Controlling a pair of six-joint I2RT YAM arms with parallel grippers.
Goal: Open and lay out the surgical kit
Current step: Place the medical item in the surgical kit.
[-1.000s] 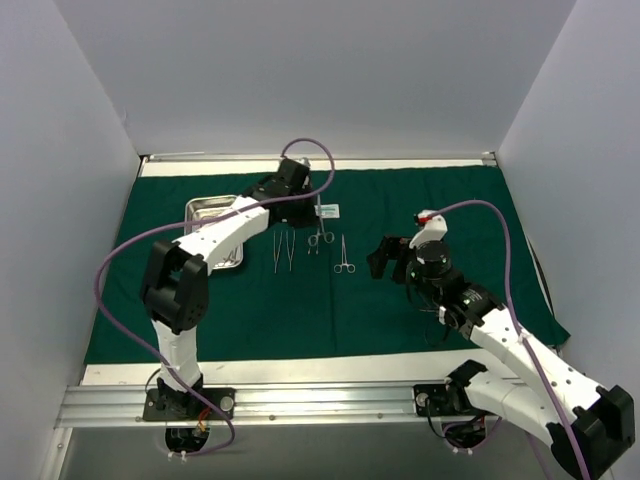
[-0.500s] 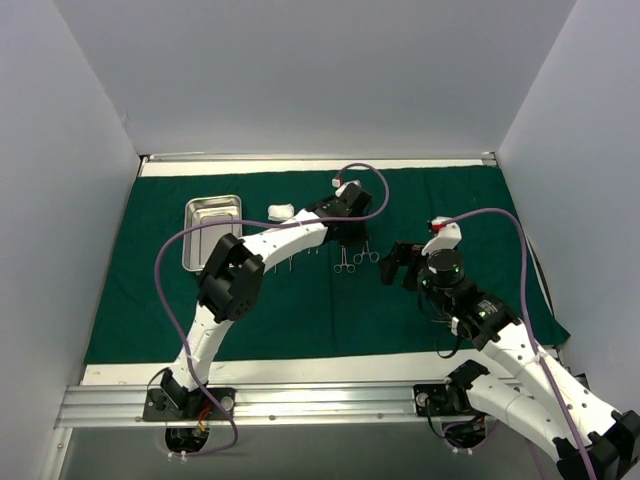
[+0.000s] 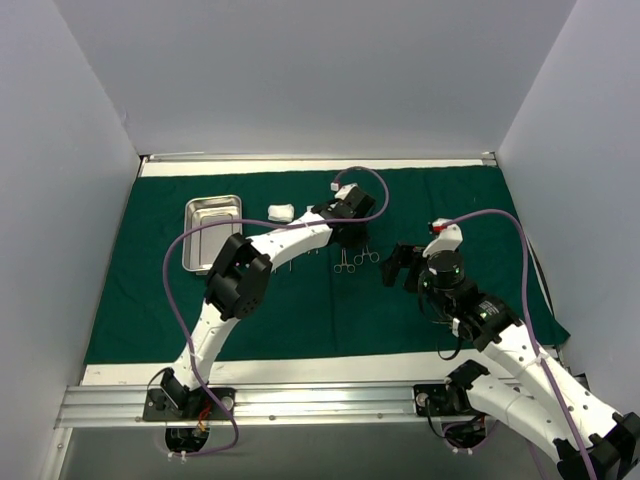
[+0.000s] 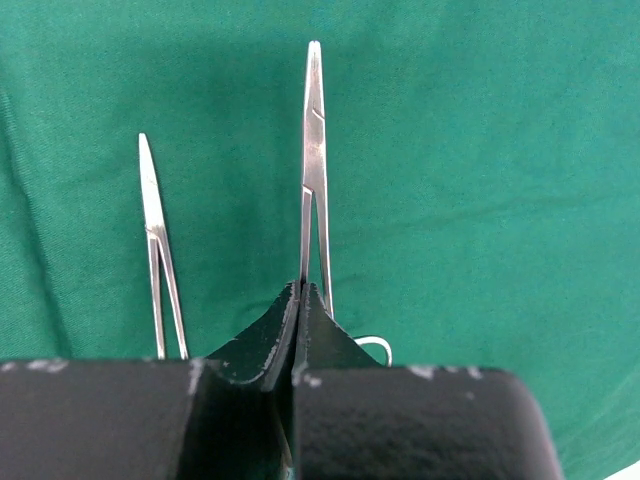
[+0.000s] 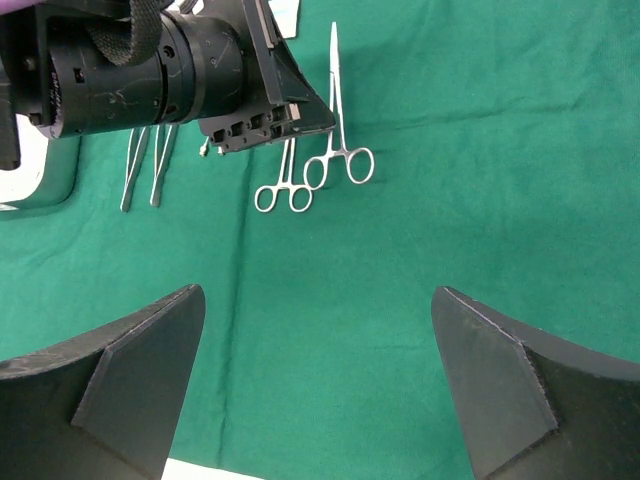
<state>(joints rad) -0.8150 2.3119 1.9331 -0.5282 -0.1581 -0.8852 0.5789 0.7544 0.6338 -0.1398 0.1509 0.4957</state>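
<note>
Judged mid-layout: placing a ring-handled forceps on the matte, faintly creased dark green cloth wrap, thin polished shanks pinched in the clenched left gripper, near a second slim forceps. Next, probably: letting go and lifting straight up, without dragging it askew. Right gripper spread wide, empty, close by. At far left, shiny rectangular steel tray; beside it, soft white gauze wad.

Pretty clearly a robotics lab test cell, not a real operating room: plain white panel walls box in the table, a green cloth is spread over it, and the left arm and right arm are bolted to an aluminium rail with purple cables looping loose.
</note>
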